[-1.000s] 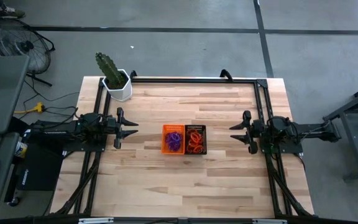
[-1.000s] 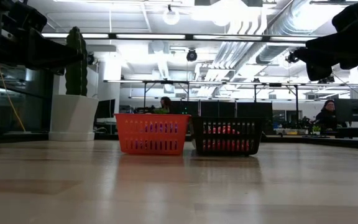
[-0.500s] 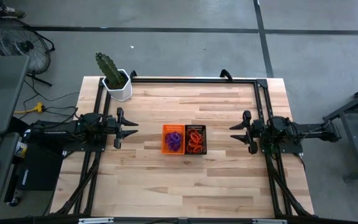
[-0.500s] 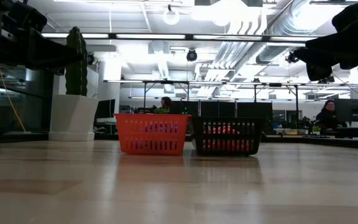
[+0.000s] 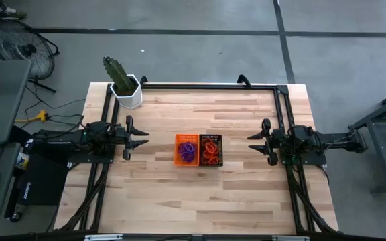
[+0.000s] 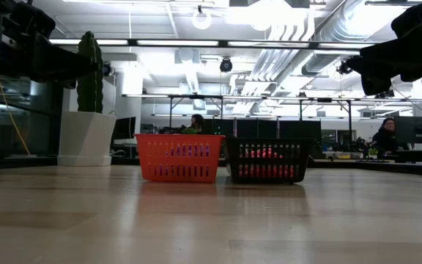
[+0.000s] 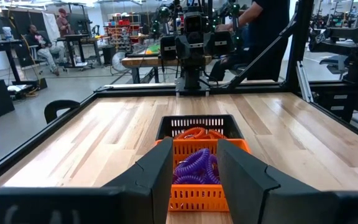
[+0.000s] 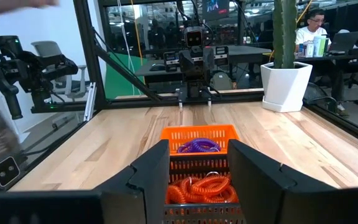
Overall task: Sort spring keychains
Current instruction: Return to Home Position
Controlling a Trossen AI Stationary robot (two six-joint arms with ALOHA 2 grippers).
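Two small bins stand side by side at the table's middle. The orange bin (image 5: 186, 149) holds purple spring keychains (image 7: 196, 167); the black bin (image 5: 211, 150) holds orange spring keychains (image 8: 204, 186). My left gripper (image 5: 141, 137) hovers level at the table's left side, pointing toward the bins, open with nothing between its fingers. My right gripper (image 5: 254, 142) hovers level at the right side, facing the bins, open as well. Both are well away from the bins.
A cactus in a white pot (image 5: 127, 90) stands at the far left corner. A black frame (image 5: 210, 86) runs along the far edge and both sides. Bare wood lies around the bins. People sit in the room beyond the table.
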